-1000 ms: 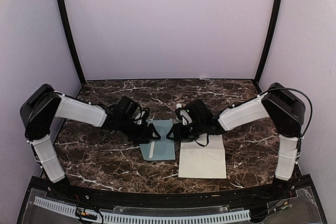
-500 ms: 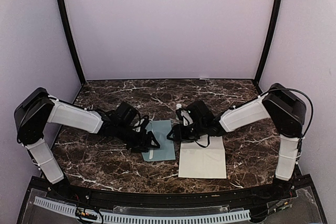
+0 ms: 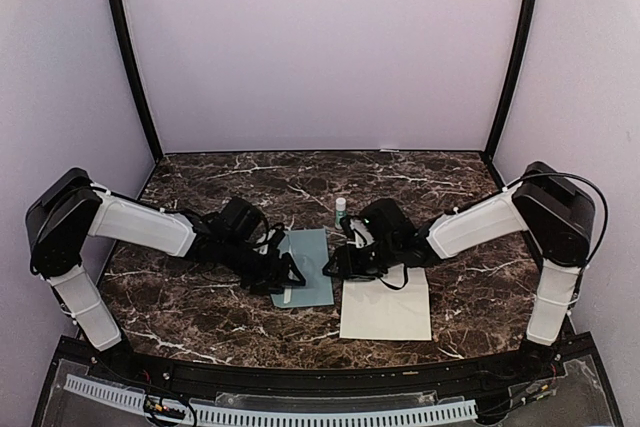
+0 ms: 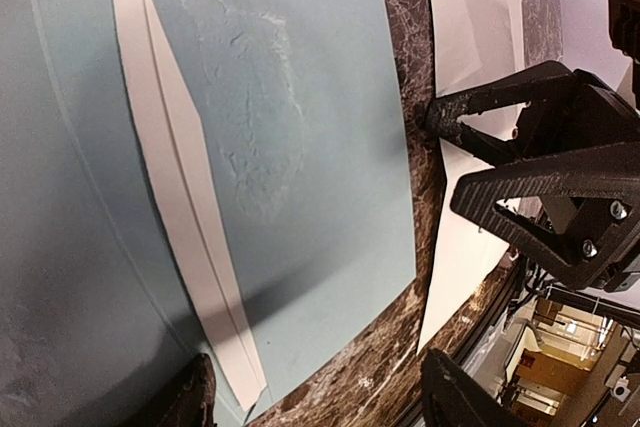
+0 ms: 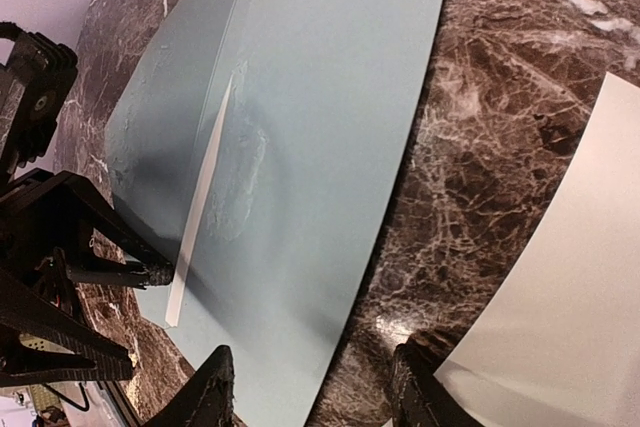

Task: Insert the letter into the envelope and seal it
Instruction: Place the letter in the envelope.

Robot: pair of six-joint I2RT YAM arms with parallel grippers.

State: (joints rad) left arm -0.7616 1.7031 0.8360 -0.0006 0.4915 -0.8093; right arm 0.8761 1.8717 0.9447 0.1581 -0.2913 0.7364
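Pale purple walls (image 3: pixel 320 47) stand around a dark brown marble surface (image 3: pixel 460 182) with white veins. Near its middle, a bit toward the near edge, the envelope (image 3: pixel 312 269) lies flat, pale blue, with a thin white strip along one fold and a rough, wrinkly patch on its face. The left fingers (image 3: pixel 283 269) and the right fingers (image 3: pixel 340 265) are spread apart low over its two sides, holding nothing.

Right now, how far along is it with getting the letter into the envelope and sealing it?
Little looks finished: a white strip shows along the envelope, perhaps paper inside. Nothing is held; the left gripper and right gripper sit open, low on either side. A white sheet lies beside the envelope, and the glue stick stands upright behind, so sealing probably remains.
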